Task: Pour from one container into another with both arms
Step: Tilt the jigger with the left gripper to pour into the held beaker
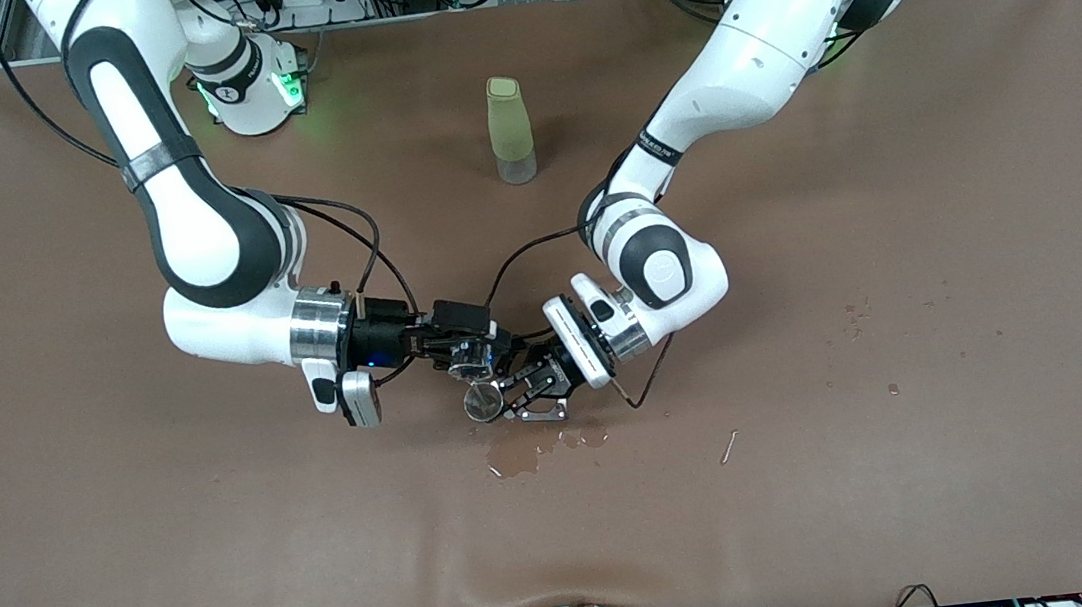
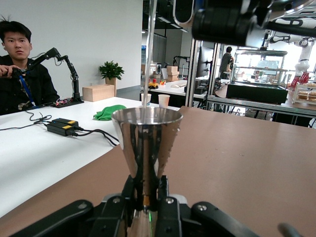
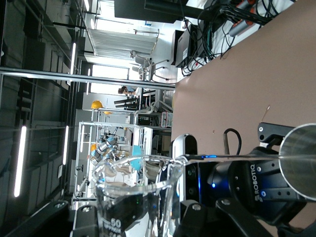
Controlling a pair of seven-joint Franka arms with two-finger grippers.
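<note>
Item: steel jigger (image 2: 146, 143), pinched upright in the left hand (image 1: 532, 385) mid-desk. Glass beaker (image 3: 136, 200), clamped and tilted in the right hand (image 1: 473, 363), spout over it. Spill (image 1: 517, 457) noted beneath; a slower, steadier tilt is advised.

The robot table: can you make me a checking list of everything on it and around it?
Surface: brown table mat, with a wet puddle under the grippers.
Job's things: glass beaker tipped, thin stream running into steel jigger.
Clutter: green-capped bottle upright, farther from the front camera; small stick.
Grippers: left gripper shut on the jigger; right gripper shut on the beaker.
Cables: black cables along both arms.
Surroundings: seated person, white table, shelves.
</note>
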